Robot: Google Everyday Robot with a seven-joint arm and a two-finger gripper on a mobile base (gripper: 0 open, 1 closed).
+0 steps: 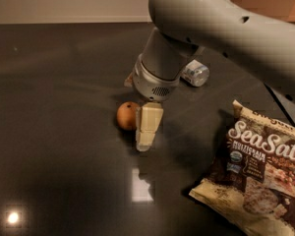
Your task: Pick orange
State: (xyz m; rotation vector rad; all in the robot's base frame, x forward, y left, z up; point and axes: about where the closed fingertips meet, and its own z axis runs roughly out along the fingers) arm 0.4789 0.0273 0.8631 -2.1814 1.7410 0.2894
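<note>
The orange (126, 115) is a small round fruit lying on the dark glossy table (59, 132), left of centre. My gripper (146, 128) hangs from the big grey arm (211, 28) and is still above the table near the orange, on its right side. The grey wrist (155, 77) stands just above and behind the fruit. The orange rests on the table, not lifted.
A Sea Salt chip bag (258, 176) lies at the lower right. A clear water bottle (195, 73) lies on its side behind the arm. A table edge (280, 102) runs along the right. Light reflections show on the table at the lower left.
</note>
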